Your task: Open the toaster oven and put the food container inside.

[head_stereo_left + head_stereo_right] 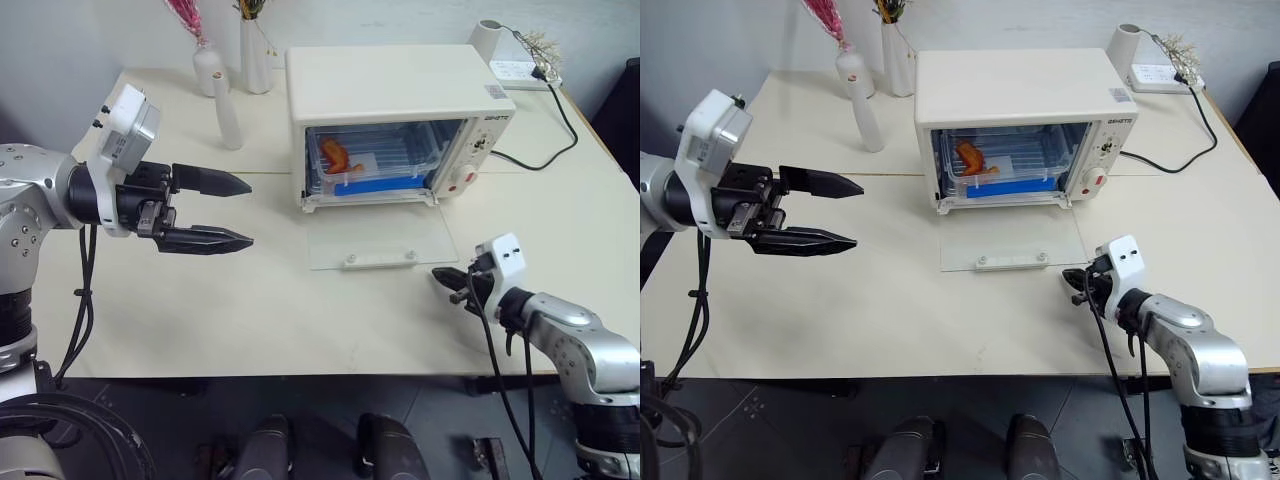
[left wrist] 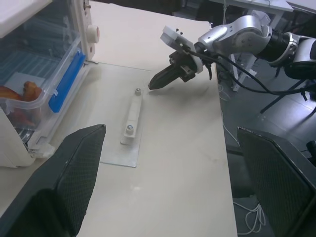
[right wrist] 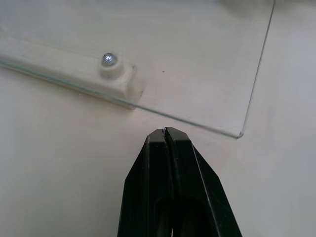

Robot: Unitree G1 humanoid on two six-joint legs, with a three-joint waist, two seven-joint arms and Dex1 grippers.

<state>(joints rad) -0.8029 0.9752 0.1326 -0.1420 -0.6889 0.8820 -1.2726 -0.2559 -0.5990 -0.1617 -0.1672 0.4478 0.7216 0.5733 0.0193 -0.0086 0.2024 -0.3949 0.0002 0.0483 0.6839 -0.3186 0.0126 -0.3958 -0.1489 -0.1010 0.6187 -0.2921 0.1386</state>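
I read the job as essentially done: the food container (image 1: 372, 163) sits inside the toaster oven (image 1: 395, 120), its blue clip strip facing the opening and orange-brown food visible through the clear wall. The oven's glass door (image 1: 378, 238) lies flat on the counter (image 1: 250, 310) in front of the oven, bar handle (image 1: 378, 258) up, leaving the mouth free.

My left gripper (image 1: 232, 212) hangs above the counter well to the left of the oven, fingers spread wide and empty, pointing toward it; I'd say it is clear of the door so nothing gets knocked. My right gripper (image 1: 442, 274) is pressed together on nothing, its tip just off the door's front right corner, low over the counter. The vases (image 1: 232, 70) behind the oven's left side stand well apart from either arm.
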